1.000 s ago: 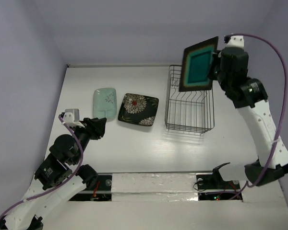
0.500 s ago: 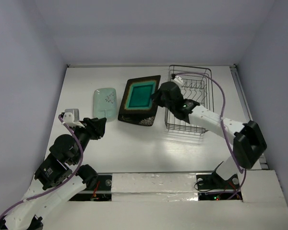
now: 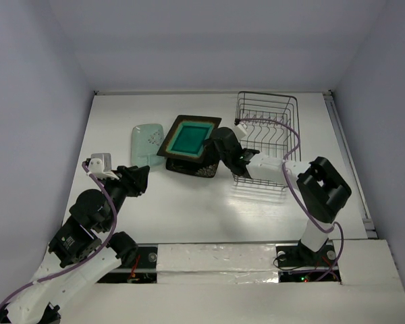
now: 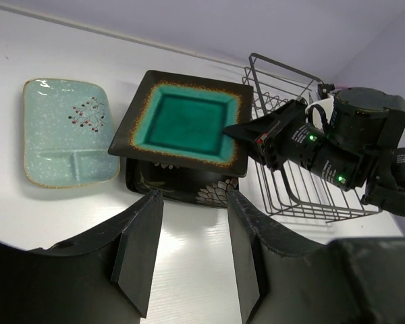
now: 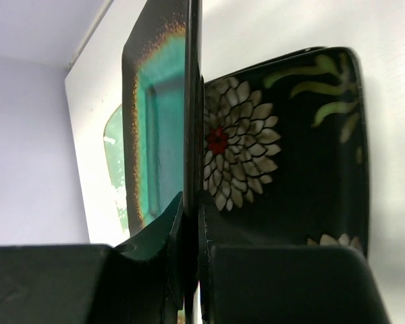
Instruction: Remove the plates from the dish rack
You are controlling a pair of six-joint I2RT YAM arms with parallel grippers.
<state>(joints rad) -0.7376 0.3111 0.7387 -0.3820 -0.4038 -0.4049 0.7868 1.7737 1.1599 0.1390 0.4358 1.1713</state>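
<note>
My right gripper (image 3: 216, 143) is shut on the right edge of the dark-rimmed teal plate (image 3: 190, 138) and holds it almost flat just above the black flower plate (image 3: 201, 169), which lies on the table. The grip shows in the right wrist view (image 5: 191, 202), the teal plate (image 5: 158, 115) edge-on and the flower plate (image 5: 283, 135) behind it. The pale mint-green plate (image 3: 146, 144) lies flat to the left. The wire dish rack (image 3: 270, 138) stands to the right and holds no plates. My left gripper (image 4: 192, 250) is open and empty, high over the table near the plates.
The right arm (image 3: 283, 169) stretches low across the front of the rack. Pale lavender walls close the table at back and sides. In the left wrist view the teal plate (image 4: 179, 125), mint plate (image 4: 67, 138) and rack (image 4: 297, 175) all show.
My right gripper has brought the teal plate down from high above the rack, leftward, and tipped it from upright to nearly flat over the flower plate. The left arm has not moved.
</note>
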